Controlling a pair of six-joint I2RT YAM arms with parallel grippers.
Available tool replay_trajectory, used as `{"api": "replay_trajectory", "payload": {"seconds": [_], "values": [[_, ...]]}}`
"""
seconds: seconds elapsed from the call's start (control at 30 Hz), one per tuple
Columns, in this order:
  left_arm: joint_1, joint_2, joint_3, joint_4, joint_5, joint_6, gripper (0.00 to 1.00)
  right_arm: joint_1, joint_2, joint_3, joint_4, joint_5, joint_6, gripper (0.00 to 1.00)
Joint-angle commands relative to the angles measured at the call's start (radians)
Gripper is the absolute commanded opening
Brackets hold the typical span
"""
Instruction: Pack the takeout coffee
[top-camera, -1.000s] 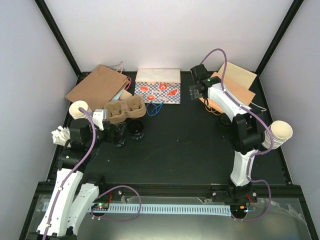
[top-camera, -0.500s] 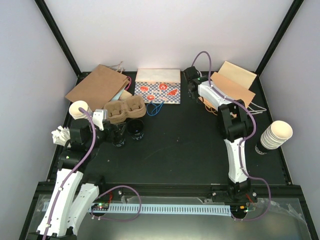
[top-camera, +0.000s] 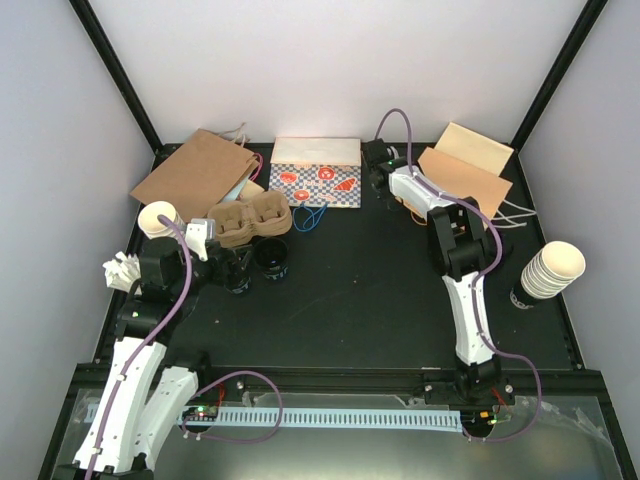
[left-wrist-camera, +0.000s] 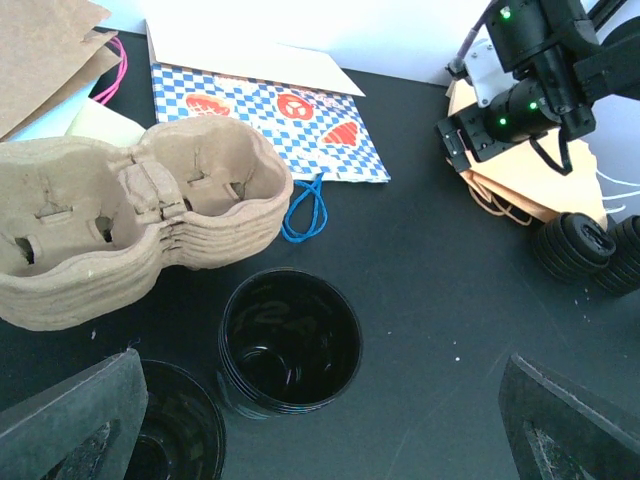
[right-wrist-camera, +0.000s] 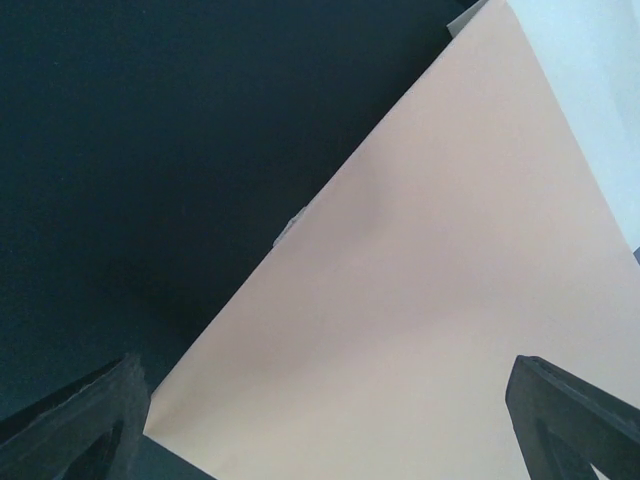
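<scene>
Jaws spread wide on both arms, pinching nothing. No change at the left gripper (left-wrist-camera: 320, 420): high over the black cups (left-wrist-camera: 290, 340), both upright on the table (left-wrist-camera: 450, 300) just in front of the empty cardboard tray (left-wrist-camera: 140, 220). Shift at the right gripper (top-camera: 374, 160): down to the edge of the plain paper bag (top-camera: 470, 165), well apart from the cups. Packing not yet begun; first pick likely the right's.
</scene>
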Motion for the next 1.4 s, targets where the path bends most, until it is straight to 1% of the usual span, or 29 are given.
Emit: {"api": "replay_trajectory", "payload": {"seconds": [0.0,0.1,0.17,0.23,0.3,0.37,0.5,0.63,0.67,0.7,0.73,1.03,1.17,1.2,1.23,1.27,1.3,1.33,1.37], "values": [[-0.006,0.004,0.004,0.021,-0.002,0.017,0.99,0.017,0.035,0.008,0.033,0.111,-0.016,1.00],[-0.006,0.006,0.004,0.021,-0.004,0.017,0.99,0.016,0.051,0.005,0.045,0.178,-0.013,1.00],[-0.007,0.008,0.004,0.021,-0.004,0.018,0.99,0.016,0.061,0.001,0.060,0.220,-0.018,0.97],[-0.006,0.010,0.004,0.021,-0.003,0.017,0.99,0.015,0.070,-0.003,0.074,0.261,-0.019,0.91],[-0.007,0.009,0.005,0.021,-0.004,0.018,0.99,0.016,0.074,-0.004,0.084,0.282,-0.018,0.82],[-0.007,0.009,0.004,0.021,-0.003,0.017,0.99,0.017,0.071,-0.006,0.092,0.292,-0.013,0.70],[-0.007,0.009,0.005,0.021,-0.003,0.018,0.99,0.021,0.024,-0.041,0.127,0.300,-0.019,0.37],[-0.007,0.007,0.004,0.021,-0.003,0.018,0.99,0.028,-0.041,-0.094,0.187,0.310,-0.037,0.11],[-0.007,0.006,0.004,0.022,-0.002,0.017,0.99,0.030,-0.058,-0.105,0.199,0.315,-0.038,0.05],[-0.006,0.006,0.004,0.023,-0.002,0.017,0.99,0.032,-0.074,-0.114,0.208,0.316,-0.038,0.02],[-0.007,0.006,0.005,0.022,-0.002,0.018,0.99,0.033,-0.087,-0.117,0.209,0.312,-0.034,0.01],[-0.008,-0.003,0.004,0.021,-0.003,0.017,0.99,0.060,-0.195,-0.112,0.184,0.307,-0.043,0.01],[-0.010,-0.008,0.004,0.023,-0.004,0.017,0.99,0.072,-0.253,-0.111,0.157,0.263,-0.038,0.02],[-0.010,-0.009,0.005,0.022,-0.004,0.018,0.99,0.072,-0.263,-0.110,0.149,0.247,-0.035,0.04],[-0.011,-0.011,0.004,0.022,-0.004,0.017,0.99,0.072,-0.271,-0.111,0.142,0.224,-0.037,0.09],[-0.013,-0.011,0.004,0.022,-0.005,0.017,0.99,0.072,-0.270,-0.112,0.135,0.199,-0.044,0.31],[-0.012,-0.011,0.004,0.022,-0.006,0.016,0.99,0.071,-0.266,-0.112,0.126,0.172,-0.052,0.60],[-0.013,-0.011,0.004,0.022,-0.007,0.016,0.99,0.072,-0.256,-0.109,0.115,0.129,-0.063,0.77],[-0.014,-0.011,0.004,0.022,-0.007,0.016,0.99,0.072,-0.243,-0.104,0.105,0.115,-0.068,0.85]]}}
